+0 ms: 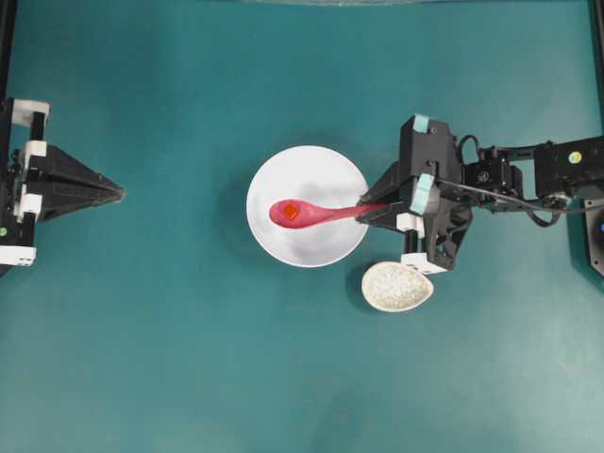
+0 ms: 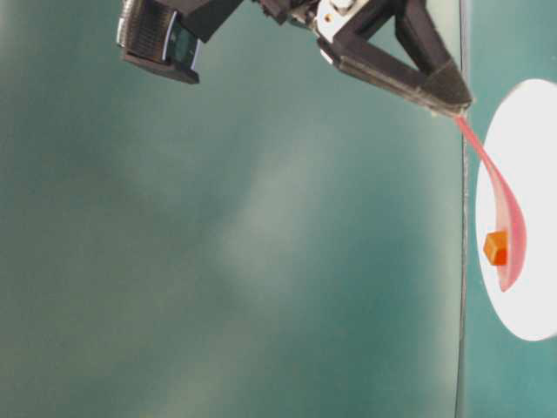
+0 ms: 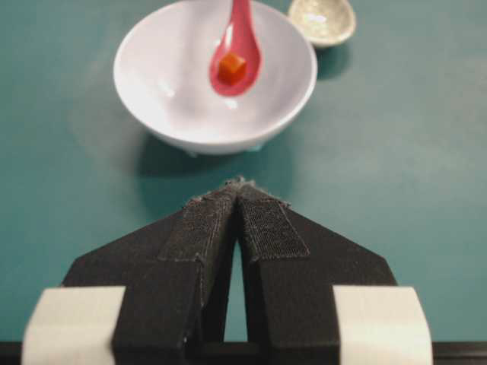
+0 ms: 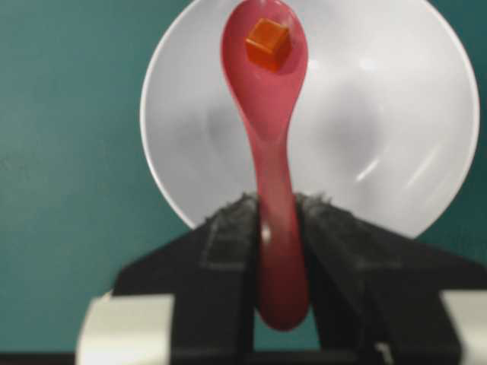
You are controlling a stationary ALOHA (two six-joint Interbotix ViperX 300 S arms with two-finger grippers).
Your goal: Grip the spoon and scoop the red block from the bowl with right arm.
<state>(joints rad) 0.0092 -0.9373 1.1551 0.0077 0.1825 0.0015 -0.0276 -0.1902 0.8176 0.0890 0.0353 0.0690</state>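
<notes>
The red block (image 4: pixel 267 42), a tiny orange-red cube, sits in the oval scoop of the spoon (image 4: pixel 268 129), a glossy pink-red piece with a straight handle. The scoop hangs over the middle of the white bowl (image 1: pixel 321 172) (the table-level view shows it lifted, tilting up toward the handle). The right gripper (image 4: pixel 278 220) pinches the handle's end between its padded fingers, well back from the block. Just beside that gripper lies the speckled spoon rest (image 1: pixel 396 286). Far across the table, the left gripper (image 3: pixel 240 199) rests with fingertips pressed together.
</notes>
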